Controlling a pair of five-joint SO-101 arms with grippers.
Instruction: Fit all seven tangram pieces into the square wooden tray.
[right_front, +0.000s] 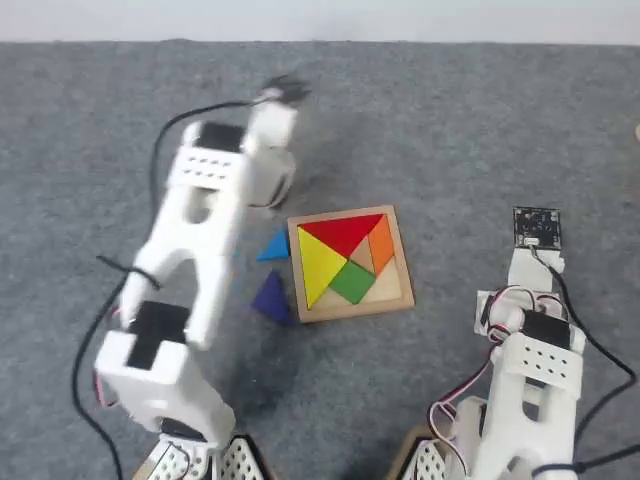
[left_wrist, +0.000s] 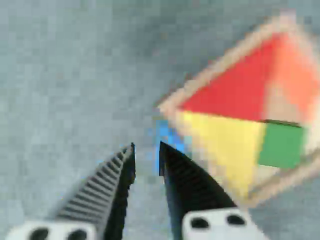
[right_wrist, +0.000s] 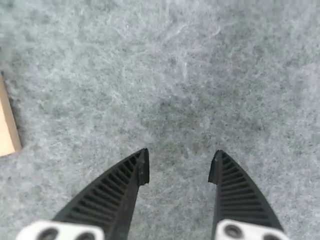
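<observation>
The square wooden tray lies mid-table and holds a red triangle, a yellow triangle, a green square and an orange piece. Left of the tray, on the carpet, are a light blue triangle and a dark blue triangle. My left gripper hangs over the carpet, open by a narrow gap and holding nothing. The light blue triangle is just past its tips, beside the tray. My right gripper stands open over bare carpet, right of the tray.
Grey carpet covers the whole table. The left arm stretches over the ground left of the tray. The right arm stands at the front right. A tray corner shows in the right wrist view.
</observation>
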